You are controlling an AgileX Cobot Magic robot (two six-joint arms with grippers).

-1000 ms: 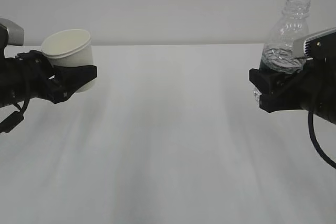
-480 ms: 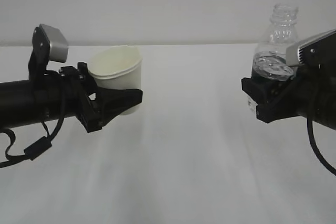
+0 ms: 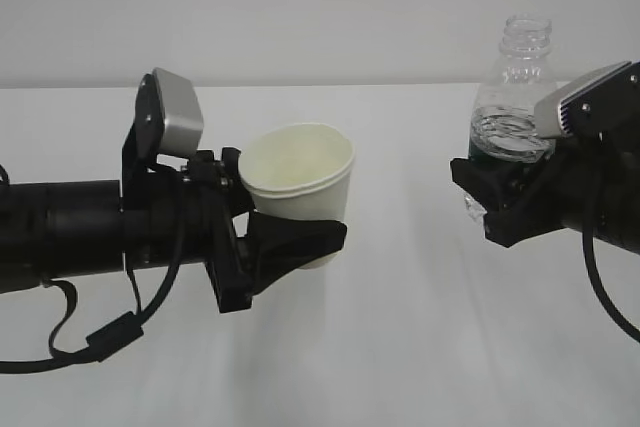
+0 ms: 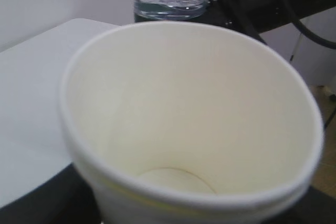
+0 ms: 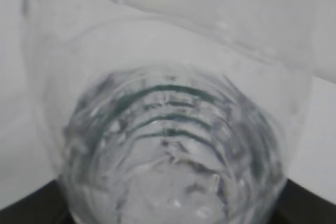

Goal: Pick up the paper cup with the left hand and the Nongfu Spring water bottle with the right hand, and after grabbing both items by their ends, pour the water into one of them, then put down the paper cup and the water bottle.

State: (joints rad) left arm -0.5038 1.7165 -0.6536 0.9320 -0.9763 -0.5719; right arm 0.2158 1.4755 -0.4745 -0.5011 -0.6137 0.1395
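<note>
Exterior view: left hand (image 3: 300,237), fingers clamping paper cup (image 3: 298,185), has moved toward right hand's (image 3: 490,202) gripped bottle (image 3: 510,97).

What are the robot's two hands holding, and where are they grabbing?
Left gripper holds the paper cup around its lower part; right gripper holds the water bottle around its bottom.

left hand (image 3: 290,237) carried paper cup (image 3: 298,187) toward centre | water bottle (image 3: 510,87) shifted slightly left
</note>
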